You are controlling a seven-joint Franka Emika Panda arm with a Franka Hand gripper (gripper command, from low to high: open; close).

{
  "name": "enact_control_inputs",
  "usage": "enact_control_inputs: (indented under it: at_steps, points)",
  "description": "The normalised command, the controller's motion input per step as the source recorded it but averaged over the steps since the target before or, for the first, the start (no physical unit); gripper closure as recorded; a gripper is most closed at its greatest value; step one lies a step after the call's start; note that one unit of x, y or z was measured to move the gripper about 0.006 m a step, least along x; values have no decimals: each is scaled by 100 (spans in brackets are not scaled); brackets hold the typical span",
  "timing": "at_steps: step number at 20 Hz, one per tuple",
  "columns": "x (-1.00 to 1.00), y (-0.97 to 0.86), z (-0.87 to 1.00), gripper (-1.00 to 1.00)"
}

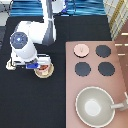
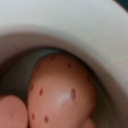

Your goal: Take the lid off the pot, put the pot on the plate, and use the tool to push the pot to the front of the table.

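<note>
My gripper (image 1: 33,63) hangs low over the left part of the black table (image 1: 30,105), right at the left edge of the pale-pink pot (image 1: 45,68). The pot sits on the tan plate (image 1: 44,75), and its reddish-brown inside shows beside my hand. The wrist view looks straight into the pot (image 2: 75,25), where pink speckled pieces (image 2: 60,95) lie. The pale-pink lid (image 1: 81,49) rests on the stove's top-left burner spot, apart from the pot. A cream bit of the tool (image 1: 10,65) peeks out to the left of my hand.
The pinkish-brown stove panel (image 1: 120,80) fills the exterior view's right, with three bare black burners (image 1: 103,51). A large grey-beige sink basin with a tap stands at the bottom right.
</note>
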Motion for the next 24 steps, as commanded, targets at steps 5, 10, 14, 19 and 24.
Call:
enact_control_inputs:
  at_steps: [5, 10, 14, 19, 24]
  points:
    - [1, 4, 40, -100]
    - [-32, -1, 66, -100]
    - [-49, -46, 65, -100]
    - [-51, -56, 44, -100]
    - [-46, -67, 25, -100]
